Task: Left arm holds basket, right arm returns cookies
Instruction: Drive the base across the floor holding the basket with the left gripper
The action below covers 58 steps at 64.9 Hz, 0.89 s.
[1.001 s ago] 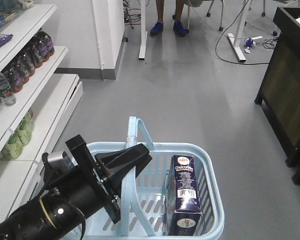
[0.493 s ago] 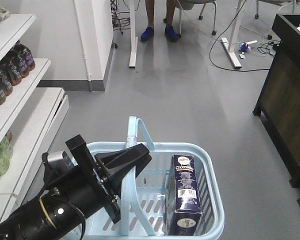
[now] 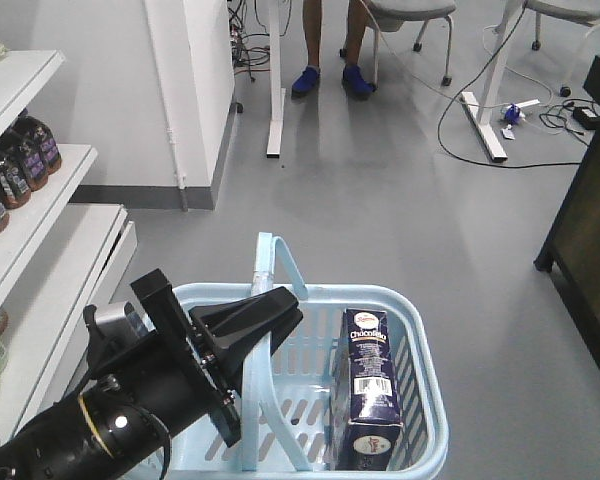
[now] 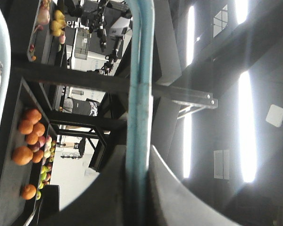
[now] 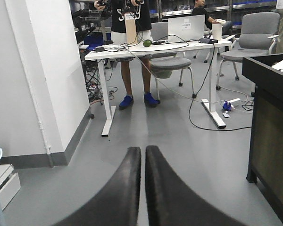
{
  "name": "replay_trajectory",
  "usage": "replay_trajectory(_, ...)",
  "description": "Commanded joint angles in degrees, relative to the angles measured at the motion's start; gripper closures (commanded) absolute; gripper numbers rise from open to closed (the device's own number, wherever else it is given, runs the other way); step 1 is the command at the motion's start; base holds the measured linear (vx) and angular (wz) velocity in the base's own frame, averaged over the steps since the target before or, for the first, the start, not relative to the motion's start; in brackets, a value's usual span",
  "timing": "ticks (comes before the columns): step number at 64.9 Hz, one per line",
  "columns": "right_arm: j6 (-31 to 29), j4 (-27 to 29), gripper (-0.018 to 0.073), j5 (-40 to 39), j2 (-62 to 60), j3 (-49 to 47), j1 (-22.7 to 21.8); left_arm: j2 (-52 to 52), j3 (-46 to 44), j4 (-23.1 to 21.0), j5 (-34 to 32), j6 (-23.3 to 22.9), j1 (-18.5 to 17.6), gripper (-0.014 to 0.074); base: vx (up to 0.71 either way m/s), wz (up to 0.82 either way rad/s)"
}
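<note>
Cookies box (image 3: pixel 370 395) stands upright in the right half of basket (image 3: pixel 325 292), stiff light cardboard, probably slick, best pinched across its narrow faces near the top; left gripper (image 3: pixel 278 308) clamped on handle (image 3: pixel 266 262), right gripper (image 5: pixel 143 155) pressed together, holding nothing.

The only wording I can read is "Chocofello", white on the dark navy cookie box (image 3: pixel 368 400) just right of the left claw (image 3: pixel 291 308). Its white barcode panel's digits and the bottles' (image 3: pixel 20 165) labels are too small.
</note>
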Motion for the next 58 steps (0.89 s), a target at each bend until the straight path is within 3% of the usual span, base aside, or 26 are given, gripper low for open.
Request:
replay_trajectory(1,-0.5,-0.3,0.0565,-4.0,-0.7,1.0,-0.3,-2.0,-1.6,-0.8,-16.4,-0.2,-0.4,0.0599,0.38,0.06)
replay_trajectory(58,-0.5,-0.3,0.0565,-4.0,-0.7,1.0,-0.3,-2.0,-1.6,-0.8,-16.4,-0.2,-0.4,0.0599,0.34,0.06)
